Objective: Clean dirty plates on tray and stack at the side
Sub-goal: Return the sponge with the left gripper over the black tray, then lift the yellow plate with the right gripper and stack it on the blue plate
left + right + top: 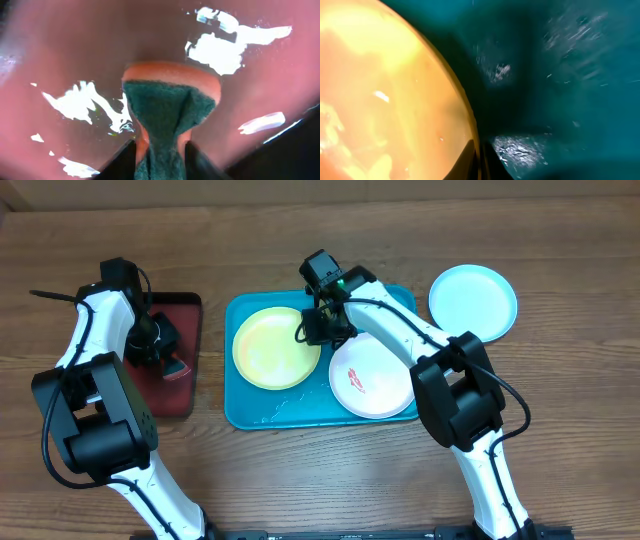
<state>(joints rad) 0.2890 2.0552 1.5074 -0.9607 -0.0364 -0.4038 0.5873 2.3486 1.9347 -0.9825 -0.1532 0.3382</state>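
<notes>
The turquoise tray (pixel 243 406) holds the yellow-green plate (pixel 270 350) on its left and the white plate (pixel 375 380), with a red smear, on its right. The light blue plate (pixel 473 301) lies on the table to the tray's right. My right gripper (pixel 318 328) is shut on the yellow-green plate's right rim (pixel 470 125), one finger on each side of it. My left gripper (pixel 160 352) is over the dark red tray (pixel 183 310) and is opening around a sponge (pixel 170 115), orange with a green scouring face, just above that tray.
The dark red tray stands left of the turquoise tray and shows wet, shiny patches (pixel 220 45). The turquoise tray floor is wet too (pixel 520 150). Wooden table lies all around.
</notes>
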